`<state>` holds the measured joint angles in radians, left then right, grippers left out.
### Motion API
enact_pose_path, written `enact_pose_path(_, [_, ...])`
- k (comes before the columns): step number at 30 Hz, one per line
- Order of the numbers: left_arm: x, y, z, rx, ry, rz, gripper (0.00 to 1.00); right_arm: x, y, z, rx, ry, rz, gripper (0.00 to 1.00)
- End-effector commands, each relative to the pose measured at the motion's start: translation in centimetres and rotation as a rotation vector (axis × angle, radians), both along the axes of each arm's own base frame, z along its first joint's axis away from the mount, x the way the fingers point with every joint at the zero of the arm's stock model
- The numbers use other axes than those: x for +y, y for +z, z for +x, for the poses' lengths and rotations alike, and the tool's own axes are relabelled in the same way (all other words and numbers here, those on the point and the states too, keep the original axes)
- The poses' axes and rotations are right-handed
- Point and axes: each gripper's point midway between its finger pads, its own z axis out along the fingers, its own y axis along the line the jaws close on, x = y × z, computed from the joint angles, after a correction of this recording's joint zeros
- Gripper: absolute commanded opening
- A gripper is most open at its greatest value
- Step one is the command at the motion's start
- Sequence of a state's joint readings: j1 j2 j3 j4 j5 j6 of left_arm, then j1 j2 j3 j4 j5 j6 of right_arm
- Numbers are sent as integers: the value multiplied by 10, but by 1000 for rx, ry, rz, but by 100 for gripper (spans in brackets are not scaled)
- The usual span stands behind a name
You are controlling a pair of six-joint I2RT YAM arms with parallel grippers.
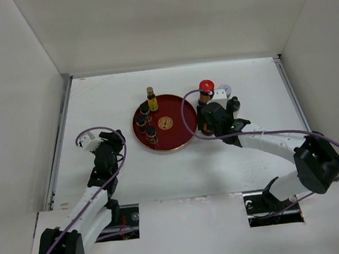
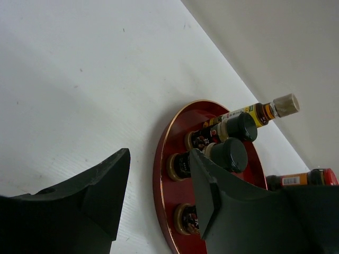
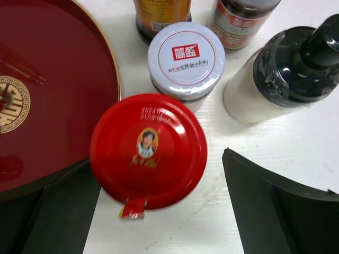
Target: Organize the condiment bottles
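Note:
A round dark-red tray [image 1: 174,140] holds a yellow bottle [image 1: 152,98] and three dark-capped bottles [image 1: 144,109]. My right gripper [image 3: 157,159] stands open around a red-lidded jar [image 3: 148,151] that rests on the table beside the tray [image 3: 47,90]; a gap shows between the lid and the right finger [image 3: 275,206]. Behind it stand a white-lidded jar [image 3: 186,59], a black-capped pale bottle [image 3: 280,74] and a brown bottle [image 3: 161,16]. My left gripper [image 2: 159,174] is open and empty, left of the tray [image 2: 159,190].
A pale-lidded jar [image 3: 241,18] stands at the back of the cluster. White walls enclose the table on three sides. In the top view the right gripper [image 1: 211,120] covers the red-lidded jar, and the left gripper [image 1: 108,146] hovers near the left wall.

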<state>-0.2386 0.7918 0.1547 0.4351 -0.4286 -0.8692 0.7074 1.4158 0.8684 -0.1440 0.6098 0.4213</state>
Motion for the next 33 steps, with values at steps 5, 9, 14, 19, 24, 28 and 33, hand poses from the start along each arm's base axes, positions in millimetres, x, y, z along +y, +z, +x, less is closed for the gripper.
enact_pose_path(5, [-8, 14, 6, -56, -27, -31, 47, 18, 16, 29, -58, 22, 77, 91])
enact_pose_path(9, [-9, 13, 7, -55, -29, -29, 47, 23, 17, 32, -90, 36, 104, 80])
enact_pose_path(14, [-11, 10, 8, -46, -34, -23, 47, 23, 33, 33, -172, 45, 135, 55])
enact_pose_path(19, [-12, 10, 9, -47, -39, -21, 47, 10, 68, 27, -251, 28, 122, 49])
enact_pose_path(24, [-11, 10, 8, -48, -32, -16, 47, 11, 115, 20, -318, 41, 152, 48])
enact_pose_path(28, [-10, 12, 8, -56, -28, -17, 47, 33, 140, 27, -355, 94, 200, 48])
enact_pose_path(33, [-11, 12, 8, -55, -30, -19, 47, 88, 146, 55, -367, 199, 259, 47])
